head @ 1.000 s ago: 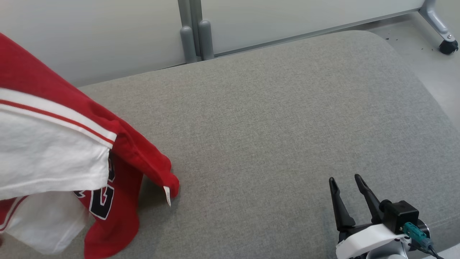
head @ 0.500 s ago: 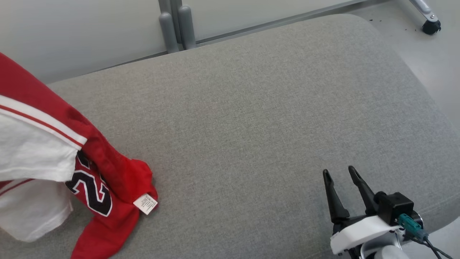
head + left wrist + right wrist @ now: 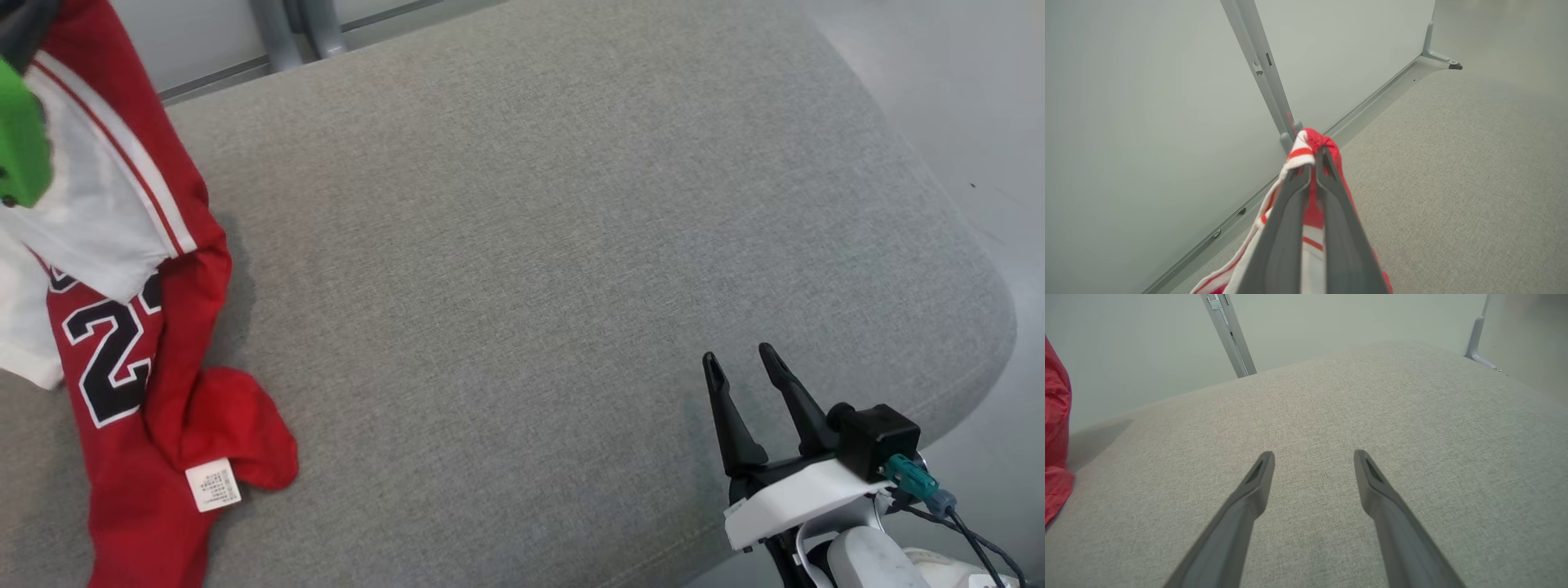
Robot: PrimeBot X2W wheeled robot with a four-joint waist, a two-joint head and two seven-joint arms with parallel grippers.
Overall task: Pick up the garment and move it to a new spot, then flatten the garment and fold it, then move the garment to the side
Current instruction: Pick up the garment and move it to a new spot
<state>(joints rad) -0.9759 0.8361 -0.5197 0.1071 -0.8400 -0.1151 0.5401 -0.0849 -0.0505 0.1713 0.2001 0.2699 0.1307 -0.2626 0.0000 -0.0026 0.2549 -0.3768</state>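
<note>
The garment [image 3: 139, 343] is a red jersey with white panels, striped trim and black numbers. It hangs at the far left of the head view, its lower end with a white label resting on the grey cushion [image 3: 531, 245]. My left gripper [image 3: 1314, 157] is shut on a bunched red-and-white edge of the garment [image 3: 1306, 147], held above the cushion. My right gripper [image 3: 739, 363] stands open over the cushion's near right part, nothing between its fingers [image 3: 1257, 477]. A red fold of the garment [image 3: 1055, 428] lies at the left edge of the right wrist view.
A pale partition wall with a grey metal post [image 3: 1261, 73] runs along the cushion's far side. The cushion's rounded right corner [image 3: 980, 310] drops to a grey floor [image 3: 963, 98]. A green part [image 3: 20, 139] sits at the upper left of the head view.
The head camera has swung, shifting the whole picture. The garment now hangs lower and straighter, with more red cloth and its label lying on the cushion. The right gripper keeps its pose.
</note>
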